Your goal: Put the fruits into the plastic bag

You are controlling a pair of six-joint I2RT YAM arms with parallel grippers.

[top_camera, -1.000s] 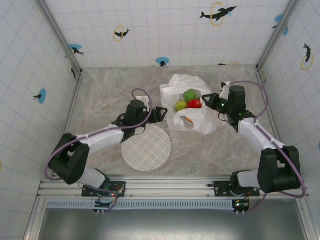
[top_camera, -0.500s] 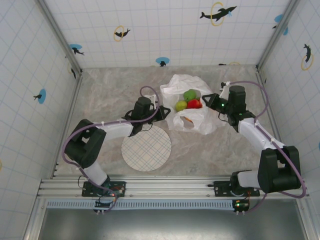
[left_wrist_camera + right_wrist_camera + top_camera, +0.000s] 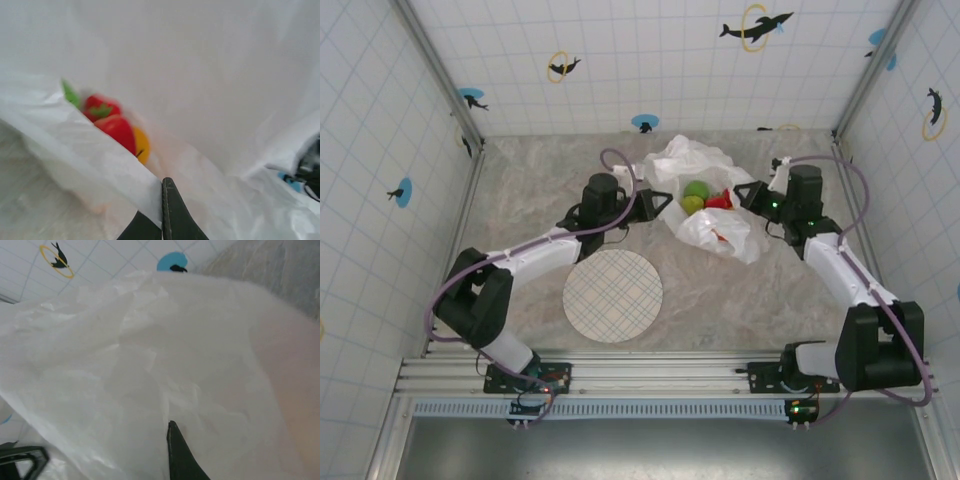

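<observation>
The left gripper point(image 3: 660, 202) is fully closed on the left rim of the plastic bag point(image 3: 705, 160), with a fold of film pinched between its fingers point(image 3: 172, 215). The right gripper point(image 3: 744, 195) is closed as well. It sits at the right rim, and the right wrist view shows film draped against its finger, so it is judged to be clamped on that edge. Gripping opposite rims in this way appears to serve two purposes: it spreads the mouth, and it supports the limp film so the contents cannot roll out. The bag lies on the far centre of the table point(image 3: 520, 200), between the two grippers. The fruits point(image 3: 697, 196) that can be seen all lie inside the bag. From above, two green pieces and a red one are grouped at the mouth, and an orange one shows through the film nearer the camera. The left wrist view shows a strawberry point(image 3: 101, 107), a red apple point(image 3: 119, 131) and an orange point(image 3: 142, 145) resting against the inner wall. The plate point(image 3: 613, 296) lies near the left arm, well apart from the bag. The loose, wrinkled film is the main obstruction, because it folds over the opening and hides part of the contents.
</observation>
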